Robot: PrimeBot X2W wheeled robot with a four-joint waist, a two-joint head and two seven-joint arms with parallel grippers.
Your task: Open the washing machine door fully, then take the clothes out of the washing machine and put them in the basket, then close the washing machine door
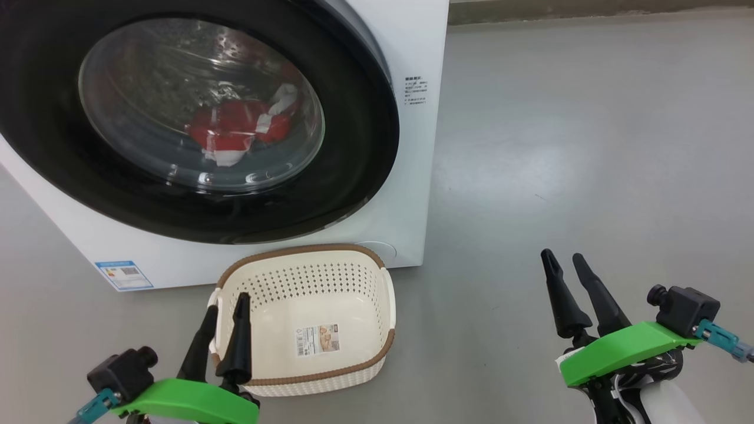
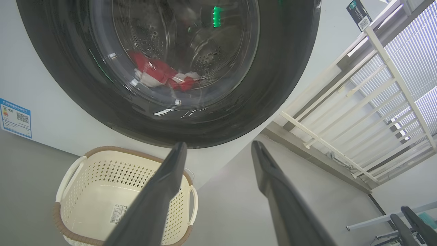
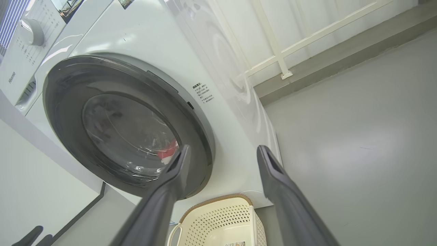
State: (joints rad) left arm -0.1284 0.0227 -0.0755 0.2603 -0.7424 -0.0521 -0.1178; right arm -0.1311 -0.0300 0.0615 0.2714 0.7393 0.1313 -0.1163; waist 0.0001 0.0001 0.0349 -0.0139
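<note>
Here, the basket (image 1: pixel 306 277) opens upward, lengthwise along the washing machine (image 1: pixel 406 176).

Grey floor (image 1: pixel 589 147), white slatted railing (image 2: pixel 396 79) beside ribbed window blinds (image 2: pixel 420 41)

Door (image 1: pixel 365 118) shut; red clothes (image 1: pixel 235 129) inside; basket (image 1: pixel 353 259) empty.

Washer (image 1: pixel 412 176): white, with small dark print.
Door (image 1: pixel 353 153): glossy black rim, clear glass centre.
Clothes (image 1: pixel 235 129): bright red with white patches.
Basket (image 1: pixel 306 277): cream, dotted with holes, brown woven-look rim.
Floor (image 1: pixel 589 147): plain grey.
Sticker (image 1: pixel 123 275): blue and white.
Left claw (image 1: pixel 226 302): black fingers, green mount.
Right claw (image 1: pixel 563 256): black fingers, green mount.
</note>
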